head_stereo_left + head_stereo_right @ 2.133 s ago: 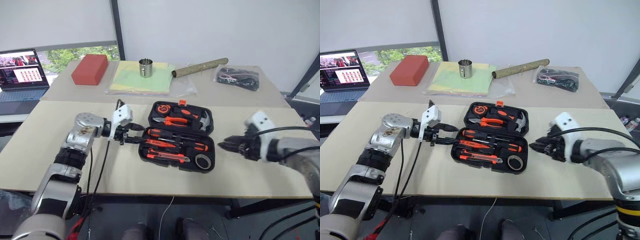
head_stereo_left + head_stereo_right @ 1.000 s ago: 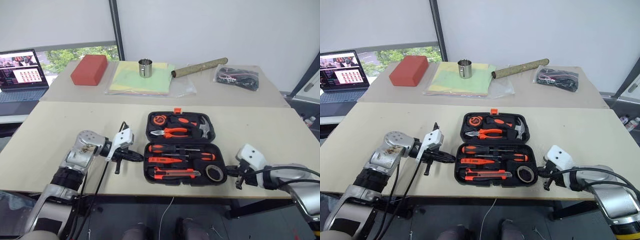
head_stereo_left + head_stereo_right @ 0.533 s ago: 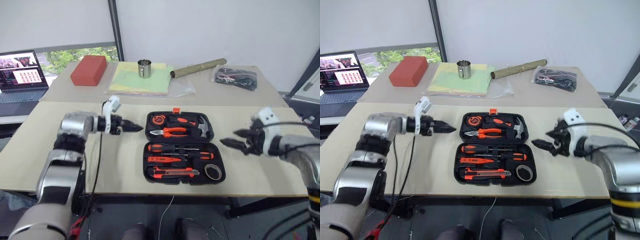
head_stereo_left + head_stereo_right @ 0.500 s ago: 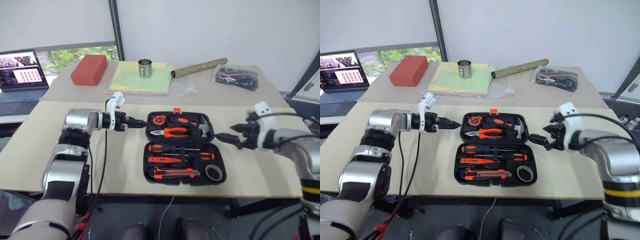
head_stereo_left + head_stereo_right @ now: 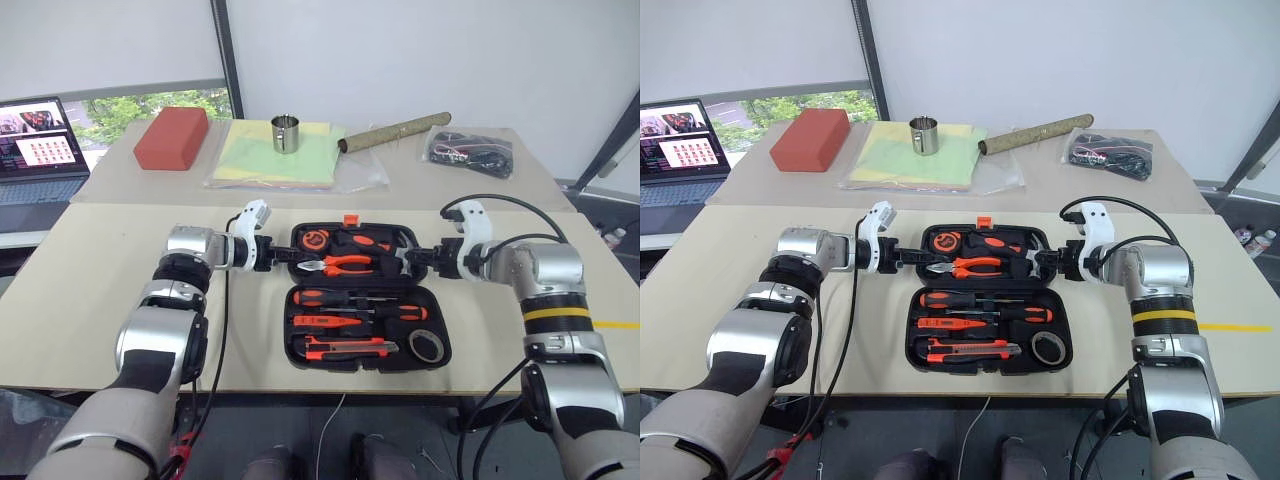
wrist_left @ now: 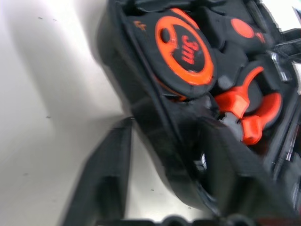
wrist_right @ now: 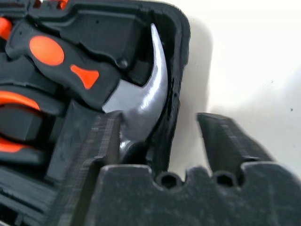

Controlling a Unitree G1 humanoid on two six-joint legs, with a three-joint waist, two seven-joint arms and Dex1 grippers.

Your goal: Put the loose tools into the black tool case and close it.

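While the black tool case (image 5: 365, 297) lies open at the near table's middle, tools seated in its slots, the left gripper (image 5: 283, 254) and right gripper (image 5: 418, 258) each straddle a side wall of its far half, jaws parted around the rim, unclamped.

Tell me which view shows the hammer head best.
Right wrist view: the steel hammer head sits close up against the case wall, between that tool's fingers. Head views show it small at the lid's right end.

place: office or lab | evidence: laptop (image 5: 38, 148), pale worktables (image 5: 90, 270), roller blind (image 5: 110, 45)
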